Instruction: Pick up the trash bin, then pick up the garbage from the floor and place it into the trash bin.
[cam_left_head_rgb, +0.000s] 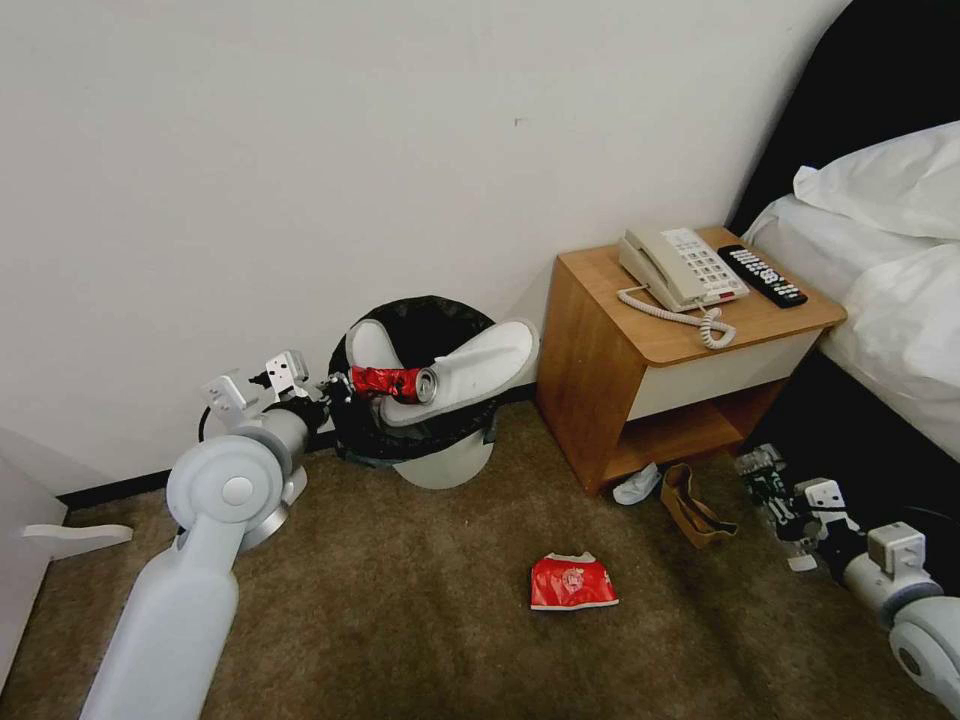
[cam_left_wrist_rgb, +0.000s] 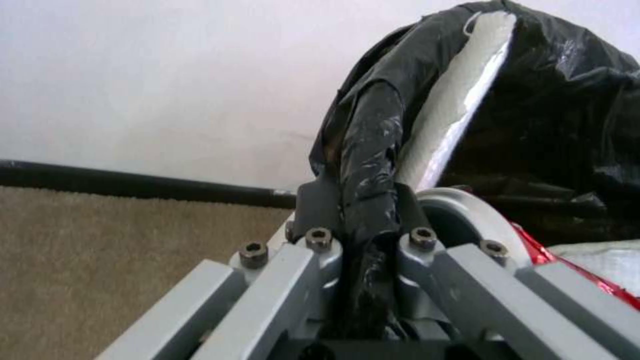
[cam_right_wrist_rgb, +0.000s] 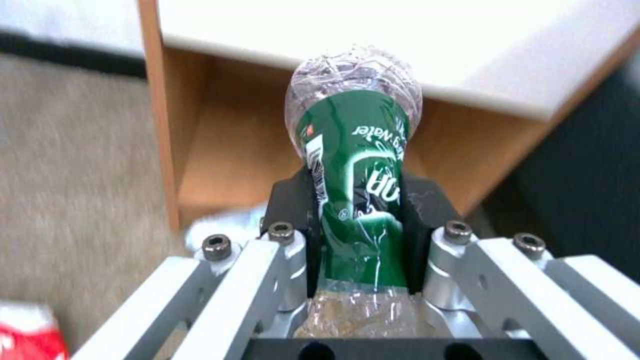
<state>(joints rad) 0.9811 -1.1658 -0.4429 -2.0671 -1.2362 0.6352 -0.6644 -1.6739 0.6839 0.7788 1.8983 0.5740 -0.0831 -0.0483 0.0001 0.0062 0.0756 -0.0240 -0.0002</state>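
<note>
Holding the bin (cam_left_head_rgb: 420, 400) by its bagged rim, my left gripper (cam_left_wrist_rgb: 360, 220) is clamped at centre left of the head view, against the wall. Two slippers (cam_left_head_rgb: 470, 370) and a can (cam_left_head_rgb: 395, 382) already sit inside. My right gripper (cam_right_wrist_rgb: 357, 235), lower right, squeezes a bottle (cam_right_wrist_rgb: 357, 165). A red cup (cam_left_head_rgb: 572, 583), paper bag (cam_left_head_rgb: 695, 503) and tissue (cam_left_head_rgb: 637, 485) remain on the carpet (cam_left_head_rgb: 400, 600).

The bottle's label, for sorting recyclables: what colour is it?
Green with white lettering, on the clear crushed bottle held in the right gripper; the right wrist view shows it best.
</note>
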